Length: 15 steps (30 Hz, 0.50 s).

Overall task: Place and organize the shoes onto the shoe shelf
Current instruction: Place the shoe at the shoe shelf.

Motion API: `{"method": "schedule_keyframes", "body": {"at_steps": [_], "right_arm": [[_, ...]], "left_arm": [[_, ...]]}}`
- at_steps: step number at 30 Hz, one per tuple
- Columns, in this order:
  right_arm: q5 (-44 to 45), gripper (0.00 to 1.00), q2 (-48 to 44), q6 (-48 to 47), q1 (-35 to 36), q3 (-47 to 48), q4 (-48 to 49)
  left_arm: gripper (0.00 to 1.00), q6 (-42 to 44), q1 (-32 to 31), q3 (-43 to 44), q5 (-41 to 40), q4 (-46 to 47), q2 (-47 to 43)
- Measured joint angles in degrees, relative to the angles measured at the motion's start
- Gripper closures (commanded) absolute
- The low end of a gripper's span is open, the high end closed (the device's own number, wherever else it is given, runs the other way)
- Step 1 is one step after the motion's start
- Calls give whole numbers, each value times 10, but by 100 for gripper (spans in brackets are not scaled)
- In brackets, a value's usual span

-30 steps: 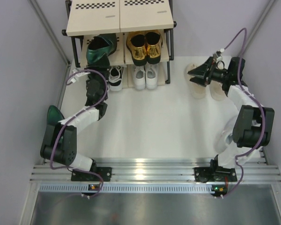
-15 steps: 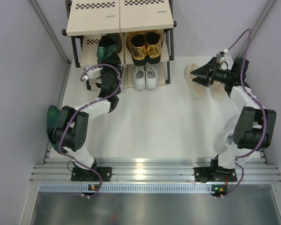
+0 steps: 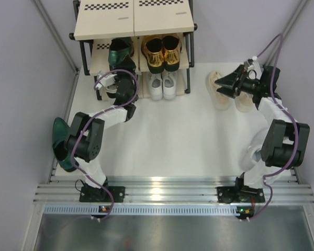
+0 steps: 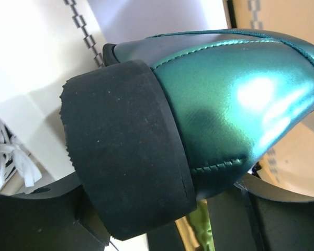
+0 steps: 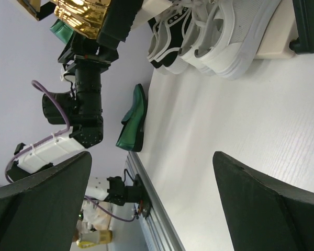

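Quick read on this one: the left pincer (image 3: 117, 67) looks clamped on one dark green loafer (image 4: 240, 94), grabbing it at the heel end. The black heel block fills the left wrist view, with the fingers on either side of it. From above, that shoe is already in the left bay of the middle tier of the shoe shelf (image 3: 133, 21), just beside the gold loafers (image 3: 162, 52). I can't tell whether its sole is actually down on the board yet.

What matters for the next move is that the shoe's long axis runs 6 to 12. The heel is toward the arm at 6 and the toe points to 12, into the rack. So I'd guess it just needs a straight push toward 12 and then a release, with no twisting.

Its mate, the other green loafer (image 3: 60, 141), is lying on the counter (image 3: 172, 136) way out at 8 o'clock, right by the left arm's base. That makes the left arm the obvious one to fetch it.

The right pincer (image 3: 221, 84) has its jaws spread wide with nothing in them. It's hovering over the beige shoes (image 3: 244, 100) at about 2 o'clock, and they also lie 6 to 12.
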Motion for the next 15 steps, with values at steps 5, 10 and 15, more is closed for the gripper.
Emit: {"method": "schedule_keyframes", "body": {"at_steps": [5, 10, 15], "right_arm": [[-2, 1, -1, 0, -6, -1, 0], [-2, 1, -6, 4, -12, -7, 6], [-2, 0, -7, 11, -12, -13, 14]], "left_arm": [[74, -16, 1, 0, -2, 0, 7], [39, -44, 1, 0, -2, -14, 6], [6, -83, 1, 0, 8, -56, -16]]}}
